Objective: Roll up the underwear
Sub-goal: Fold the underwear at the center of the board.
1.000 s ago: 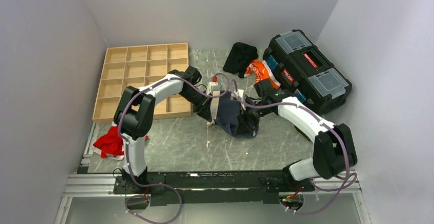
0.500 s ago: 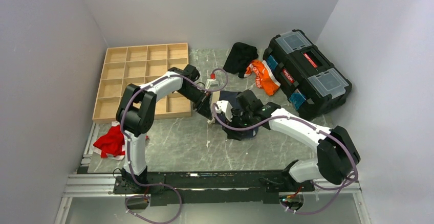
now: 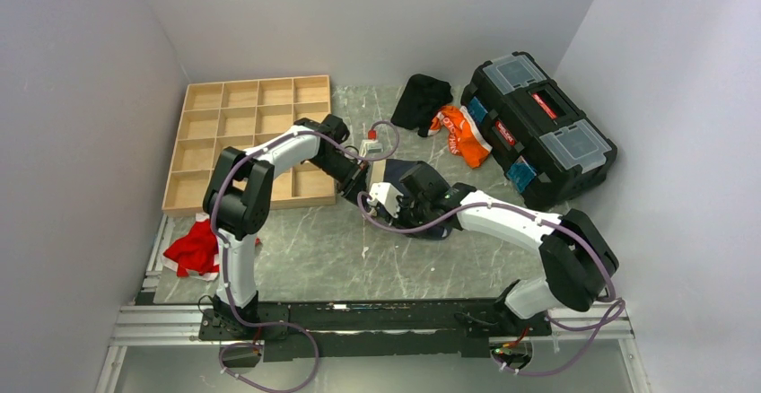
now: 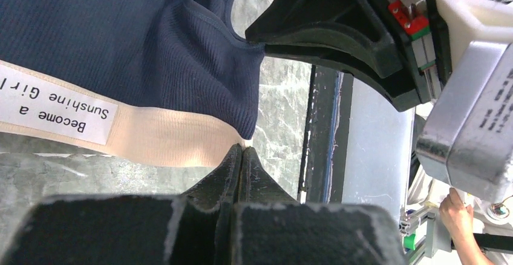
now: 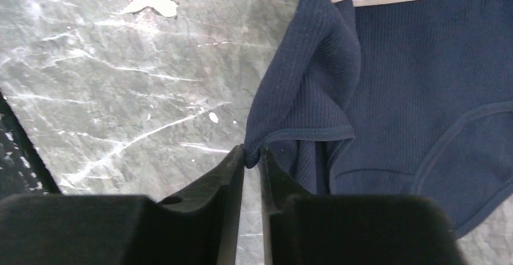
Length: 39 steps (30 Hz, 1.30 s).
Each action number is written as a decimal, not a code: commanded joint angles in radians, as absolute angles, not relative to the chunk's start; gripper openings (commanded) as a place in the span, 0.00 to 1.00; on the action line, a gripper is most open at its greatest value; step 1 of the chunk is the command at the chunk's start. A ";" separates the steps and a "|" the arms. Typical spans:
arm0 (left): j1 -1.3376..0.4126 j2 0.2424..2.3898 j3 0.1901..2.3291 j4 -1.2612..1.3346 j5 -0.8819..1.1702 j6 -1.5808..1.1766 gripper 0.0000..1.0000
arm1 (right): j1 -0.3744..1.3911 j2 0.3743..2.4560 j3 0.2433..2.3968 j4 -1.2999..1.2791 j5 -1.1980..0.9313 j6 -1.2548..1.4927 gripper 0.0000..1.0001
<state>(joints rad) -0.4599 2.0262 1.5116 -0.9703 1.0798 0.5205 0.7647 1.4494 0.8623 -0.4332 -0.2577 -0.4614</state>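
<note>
Two pinches on one garment here. The navy underwear [image 5: 411, 95] lies mostly flat on the marble table [image 5: 121, 65], mid-table between the two arms. The left gripper [image 4: 242, 151] has its fingers pressed fully together right at the end of the beige waistband [image 4: 163, 135], apparently nipping that corner to anchor it. The right gripper [image 5: 251, 156] has its fingers nearly closed on a bunched-up side hem, which looks like the start of folding that side in before rolling. So probably early days, nothing rolled yet.

From overhead, the right wrist covers most of the fabric, so its overall shape is hard to read. The waistband label [image 4: 54, 104] is cut off at the frame edge. The wooden tray [image 3: 242, 124] sits close on the left, and the black toolbox [image 3: 538, 124] is off to the right.
</note>
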 commanded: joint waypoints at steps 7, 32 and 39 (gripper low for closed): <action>-0.466 1.965 1.479 -1.003 1.031 0.611 0.00 | 0.769 1.377 0.934 -0.539 -0.290 -0.536 0.00; -0.517 1.829 1.495 -1.192 0.882 0.737 0.00 | 0.658 1.414 1.202 -1.077 -0.538 -0.690 0.00; -0.494 1.992 1.753 -1.202 0.800 0.699 0.00 | 0.541 1.543 1.262 -1.034 -0.465 -0.698 0.00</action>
<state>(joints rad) -0.5037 1.9202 1.6367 -1.1770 0.8669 0.6937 0.5926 1.5009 1.2129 -1.0275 -0.5343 -0.6754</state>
